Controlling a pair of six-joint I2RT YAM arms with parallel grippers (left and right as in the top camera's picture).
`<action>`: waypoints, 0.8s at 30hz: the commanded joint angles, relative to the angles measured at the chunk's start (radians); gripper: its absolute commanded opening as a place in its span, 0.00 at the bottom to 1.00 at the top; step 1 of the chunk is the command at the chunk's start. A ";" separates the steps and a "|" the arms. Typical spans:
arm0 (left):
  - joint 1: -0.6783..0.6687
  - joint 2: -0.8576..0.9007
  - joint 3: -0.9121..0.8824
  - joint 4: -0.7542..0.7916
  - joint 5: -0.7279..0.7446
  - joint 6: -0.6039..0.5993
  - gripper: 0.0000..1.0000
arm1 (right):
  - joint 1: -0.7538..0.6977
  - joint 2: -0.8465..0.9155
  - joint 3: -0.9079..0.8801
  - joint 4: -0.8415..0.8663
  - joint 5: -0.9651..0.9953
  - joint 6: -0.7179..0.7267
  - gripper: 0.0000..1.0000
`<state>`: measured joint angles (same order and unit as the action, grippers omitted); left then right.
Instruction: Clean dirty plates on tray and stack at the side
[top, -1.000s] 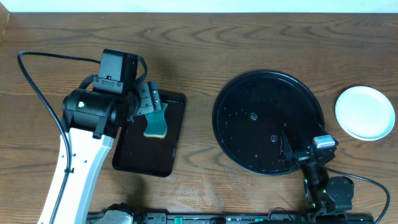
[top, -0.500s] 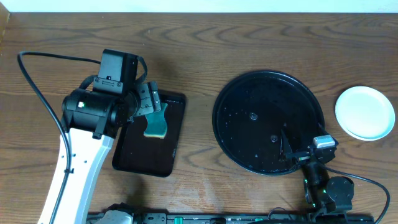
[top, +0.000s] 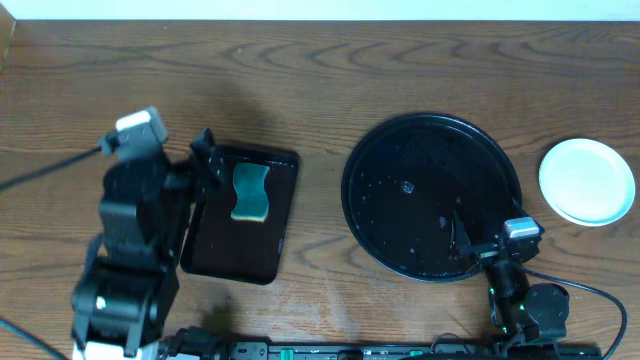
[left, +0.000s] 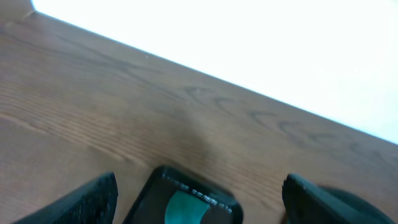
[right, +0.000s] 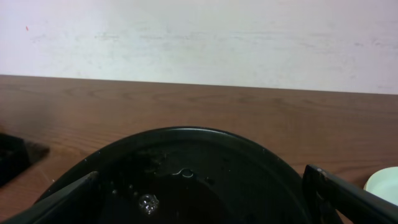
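The round black tray (top: 430, 195) sits right of centre and holds only water drops (right: 148, 202). A pale plate (top: 587, 180) rests on the bare wood to its right; its edge shows in the right wrist view (right: 387, 183). I cannot tell whether more plates lie under it. My right gripper (top: 476, 236) hovers open over the tray's near right rim (right: 205, 205), nothing between its fingers. My left gripper (top: 205, 168) stands open at the left edge of the small rectangular tray, empty (left: 199, 205).
A teal sponge (top: 250, 190) lies loose on the rectangular black tray (top: 235, 255), seen ahead of the left fingers (left: 183, 208). Dark wood tabletop (top: 320, 90) runs between and behind both trays. A white wall lies beyond the far edge.
My left arm has pulled back to the left and toward the front, off the sponge. The sponge stays in place on the rectangular tray. The right arm has not moved.
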<state>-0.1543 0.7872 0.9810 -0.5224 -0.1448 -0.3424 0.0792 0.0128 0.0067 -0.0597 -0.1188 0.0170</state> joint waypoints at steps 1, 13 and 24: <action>0.036 -0.125 -0.146 0.069 0.002 0.002 0.85 | -0.002 -0.004 -0.001 -0.004 0.004 -0.011 0.99; 0.116 -0.571 -0.550 0.225 0.006 0.002 0.85 | -0.002 -0.004 -0.001 -0.004 0.004 -0.011 0.99; 0.119 -0.786 -0.829 0.372 0.017 0.002 0.85 | -0.002 -0.004 -0.001 -0.004 0.004 -0.011 0.99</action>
<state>-0.0406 0.0143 0.1867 -0.1699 -0.1371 -0.3424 0.0792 0.0128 0.0067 -0.0605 -0.1184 0.0166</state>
